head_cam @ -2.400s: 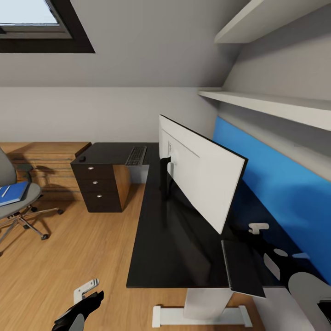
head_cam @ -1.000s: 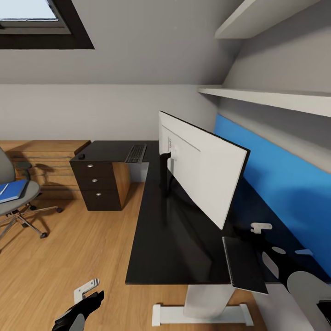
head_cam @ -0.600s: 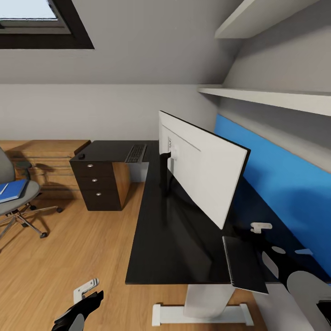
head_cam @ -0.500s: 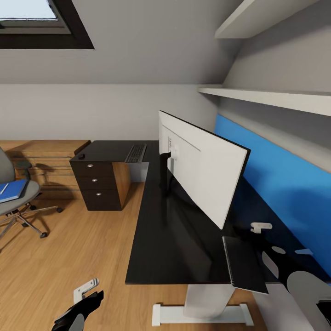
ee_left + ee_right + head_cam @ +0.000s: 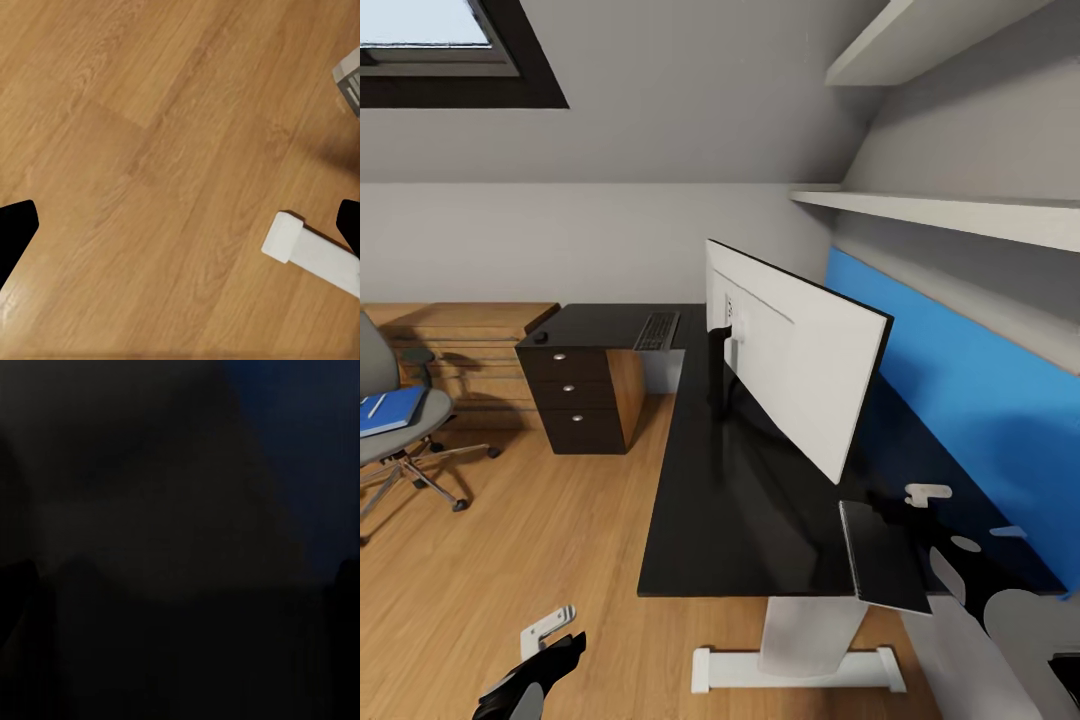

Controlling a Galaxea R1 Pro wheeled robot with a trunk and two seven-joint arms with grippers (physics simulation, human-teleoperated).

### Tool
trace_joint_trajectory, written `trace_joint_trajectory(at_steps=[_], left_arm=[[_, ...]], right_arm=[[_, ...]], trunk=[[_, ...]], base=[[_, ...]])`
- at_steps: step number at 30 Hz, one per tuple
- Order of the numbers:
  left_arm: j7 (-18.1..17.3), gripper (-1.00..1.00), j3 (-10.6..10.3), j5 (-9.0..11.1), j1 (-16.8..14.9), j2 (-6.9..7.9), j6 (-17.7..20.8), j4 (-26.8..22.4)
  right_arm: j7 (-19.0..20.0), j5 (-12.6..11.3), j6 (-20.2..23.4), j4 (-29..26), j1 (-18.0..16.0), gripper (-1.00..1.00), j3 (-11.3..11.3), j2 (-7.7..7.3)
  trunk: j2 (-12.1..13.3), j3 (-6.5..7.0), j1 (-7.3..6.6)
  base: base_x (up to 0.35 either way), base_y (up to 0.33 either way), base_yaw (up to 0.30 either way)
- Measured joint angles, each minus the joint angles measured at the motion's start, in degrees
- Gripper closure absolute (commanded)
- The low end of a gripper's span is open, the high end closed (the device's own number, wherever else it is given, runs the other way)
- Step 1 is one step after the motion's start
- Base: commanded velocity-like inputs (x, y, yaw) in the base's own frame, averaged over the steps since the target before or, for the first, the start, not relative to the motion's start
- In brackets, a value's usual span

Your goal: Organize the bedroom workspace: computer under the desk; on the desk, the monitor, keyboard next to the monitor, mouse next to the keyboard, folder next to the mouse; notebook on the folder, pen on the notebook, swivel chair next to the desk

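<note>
The black desk [image 5: 730,500] carries the monitor [image 5: 790,370], whose white back faces me. The keyboard [image 5: 657,332] and the small black mouse [image 5: 540,337] lie on the desk's far wing. The dark grey notebook [image 5: 880,555] sits at the near end and overhangs the edge. At the left stands the swivel chair [image 5: 390,440] with the blue folder [image 5: 390,410] and the white pen [image 5: 372,405] on its seat. My left gripper [image 5: 555,650] hangs open over the floor. My right gripper [image 5: 180,581] is over the dark desktop, fingers apart and empty. A corner of the computer shows at the right edge of my left wrist view.
A light wooden dresser [image 5: 460,350] stands behind the chair, beside the desk's drawer unit [image 5: 575,395]. Wall shelves [image 5: 960,215] and a blue panel [image 5: 960,400] run along the right. The desk's white foot [image 5: 790,670] [image 5: 311,251] rests on the wood floor close to my left gripper.
The whole picture has shifted a little, so the camera moved. The things themselves and both grippers stand as before.
</note>
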Motion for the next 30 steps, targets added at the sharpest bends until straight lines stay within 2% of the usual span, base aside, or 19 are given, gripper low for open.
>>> trace_joint_trajectory(at_steps=[9, 30], left_arm=[[0.0, -1.00, 0.0, 0.0, 0.0, 0.00, 0.1, 0.0], [0.0, -1.00, 0.0, 0.0, 0.0, 0.00, 0.1, 0.0]], right_arm=[[0.0, 0.0, 0.1, 0.0, 0.0, -1.00, -0.1, -0.01], [0.0, 0.0, 0.1, 0.0, 0.0, -1.00, -0.1, -0.01]], trunk=[[0.0, 0.00, 0.01], [0.0, 0.00, 0.00]], base=[[-0.150, 0.000, 0.000], [-0.021, 0.000, 0.000]])
